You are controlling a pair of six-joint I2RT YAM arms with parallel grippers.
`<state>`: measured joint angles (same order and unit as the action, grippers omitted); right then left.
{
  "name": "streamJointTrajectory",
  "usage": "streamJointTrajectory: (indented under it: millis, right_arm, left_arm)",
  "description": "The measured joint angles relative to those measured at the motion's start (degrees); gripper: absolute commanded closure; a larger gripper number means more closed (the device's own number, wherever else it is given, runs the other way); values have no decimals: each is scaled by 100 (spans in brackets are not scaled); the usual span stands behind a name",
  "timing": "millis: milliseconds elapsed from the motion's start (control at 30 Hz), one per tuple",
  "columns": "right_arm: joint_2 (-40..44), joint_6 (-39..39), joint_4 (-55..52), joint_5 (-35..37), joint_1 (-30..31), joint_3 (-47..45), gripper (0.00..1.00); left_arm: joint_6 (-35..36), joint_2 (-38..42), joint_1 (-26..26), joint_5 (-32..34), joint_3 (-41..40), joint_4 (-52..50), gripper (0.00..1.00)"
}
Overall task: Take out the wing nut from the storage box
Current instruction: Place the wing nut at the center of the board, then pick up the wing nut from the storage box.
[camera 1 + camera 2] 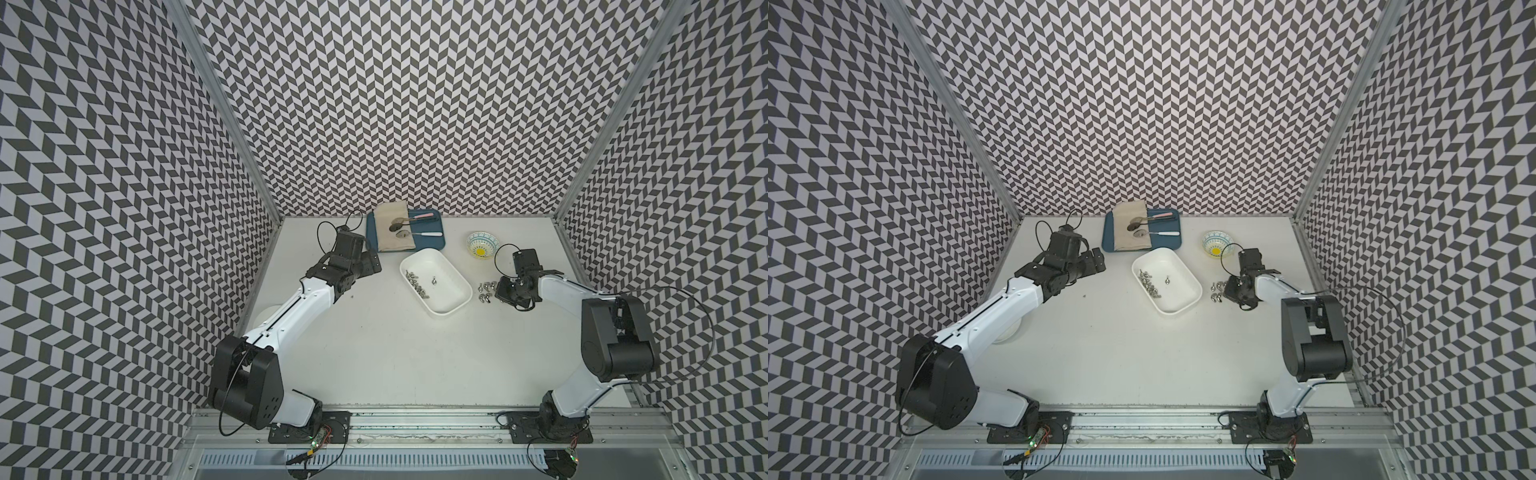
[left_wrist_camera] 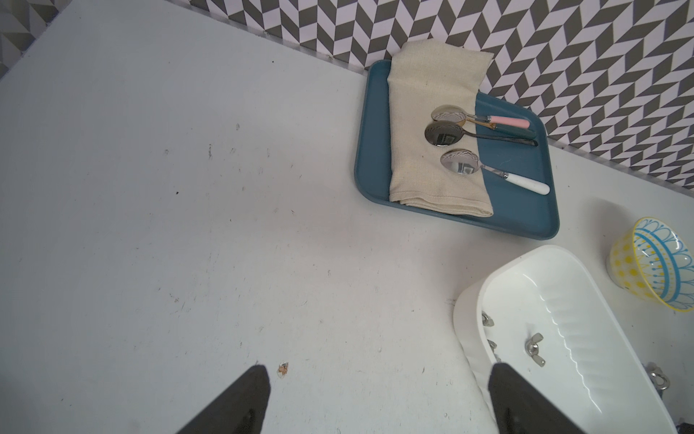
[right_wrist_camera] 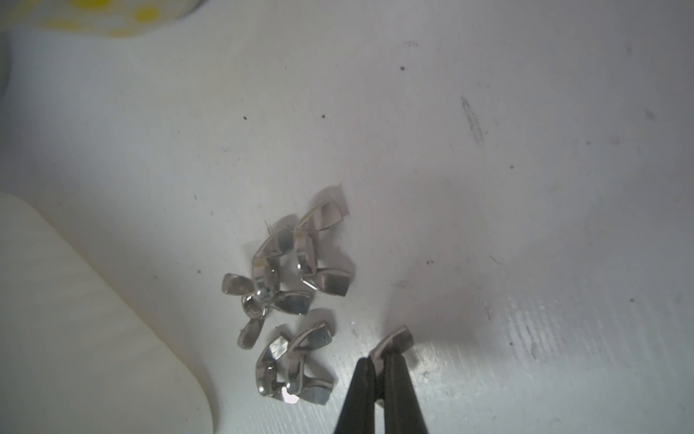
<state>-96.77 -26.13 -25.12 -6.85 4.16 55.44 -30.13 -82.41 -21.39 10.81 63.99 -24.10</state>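
I see the wing nut (image 3: 394,340) outside the box (image 1: 451,293), pinched between the tips of my right gripper (image 3: 379,366). It is low over the worktop (image 1: 374,353), between the box and the right edge; whether it touches the surface I can't tell. Just beside it a pile (image 3: 289,300) of nuts lies on the worktop, near the box's wall. More nuts (image 1: 416,285) lie inside the box, which sits toward the back edge. My left gripper (image 2: 379,368) hangs spread wide on the box's other side, holding nothing. The tray (image 1: 434,243) and bowl (image 1: 481,245) stand along the back edge.
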Motion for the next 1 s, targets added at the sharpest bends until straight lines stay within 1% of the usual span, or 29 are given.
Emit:
streamJointTrajectory:
  millis: [200, 267, 400, 500, 633, 733, 867, 1000]
  right_arm:
    - [-140, 15, 57, -66, 125, 0, 94]
    - [-153, 20, 101, -81, 160, 2, 91]
    - [-157, 24, 114, -92, 173, 2, 79]
    - [-157, 17, 70, -92, 173, 42, 76]
    - [-155, 4, -109, -90, 179, 365, 75]
    - [-140, 2, -258, -48, 258, 809, 74]
    - [-107, 7, -404, 52, 669, 1506, 73]
    - [-120, 9, -527, 107, 1451, 2129, 72]
  left_arm:
    - [-2, 0, 0, 0, 0, 0, 5]
    - [-7, 0, 0, 2, 0, 0, 5]
    - [-20, 0, 0, 2, 0, 2, 5]
    - [-20, 0, 0, 2, 0, 0, 5]
    - [-20, 0, 0, 4, 0, 2, 5]
    - [-22, 0, 0, 4, 0, 0, 5]
    - [-20, 0, 0, 4, 0, 2, 5]
    - [-20, 0, 0, 4, 0, 2, 5]
